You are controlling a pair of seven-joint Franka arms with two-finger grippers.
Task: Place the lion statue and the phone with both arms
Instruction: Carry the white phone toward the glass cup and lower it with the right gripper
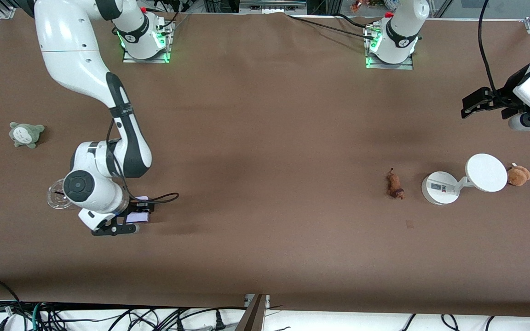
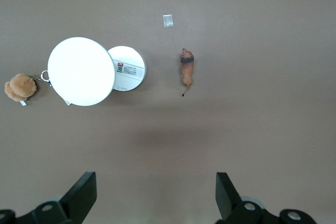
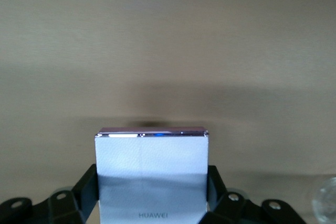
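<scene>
1. Right gripper (image 1: 129, 224) sits low at the right arm's end, clamped on the phone (image 3: 151, 177), just beside a clear glass (image 1: 57, 195).
2. Lion statue (image 1: 395, 184) lies on the table just beside the white stand (image 1: 440, 187), long axis toward the front camera.
3. Left gripper (image 2: 155, 198) hangs spread wide, empty, up near the stand; it's the closer arm, needs to drop over the lion's narrow width.

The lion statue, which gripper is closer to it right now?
Left. The left gripper hangs open over the table near the lion statue; the right gripper is at the right arm's end, shut on the phone.
</scene>
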